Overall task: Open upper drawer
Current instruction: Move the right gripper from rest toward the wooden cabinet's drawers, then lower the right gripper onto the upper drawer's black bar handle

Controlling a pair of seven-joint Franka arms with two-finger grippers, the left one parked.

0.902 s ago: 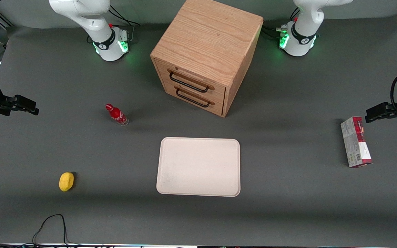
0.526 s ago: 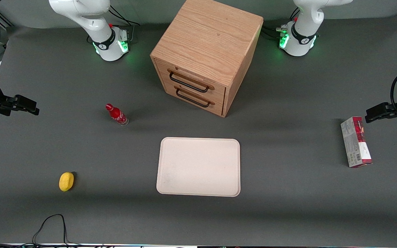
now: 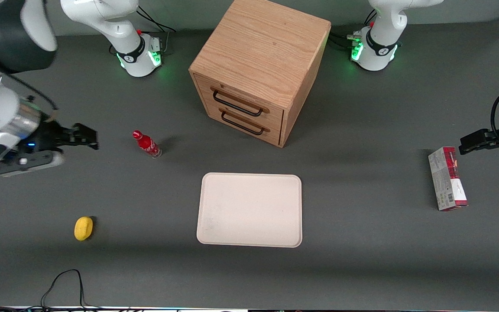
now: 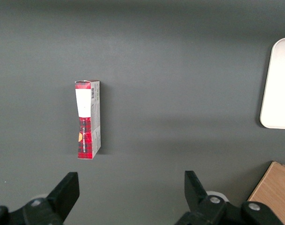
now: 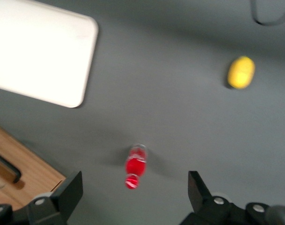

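Observation:
The oak cube cabinet (image 3: 260, 47) stands at the middle of the table, far from the front camera. Its upper drawer (image 3: 241, 100) is shut, with a thin black wire handle (image 3: 237, 104) across the front. The matching lower drawer (image 3: 244, 123) is shut too. My right gripper (image 3: 90, 138) hangs open and empty above the table toward the working arm's end, beside a red bottle (image 3: 146, 144) and well away from the cabinet. In the right wrist view the gripper (image 5: 134, 192) is wide open with the bottle (image 5: 135, 165) below it, and a cabinet corner (image 5: 25, 176) shows.
A cream tray (image 3: 249, 209) lies nearer the front camera than the cabinet and also shows in the right wrist view (image 5: 39, 56). A yellow round object (image 3: 83, 228) lies near the table's front. A red and grey box (image 3: 447, 178) lies toward the parked arm's end.
My right arm has swung in from the table's end toward the red bottle and the cabinet. The drawers and other objects have not moved.

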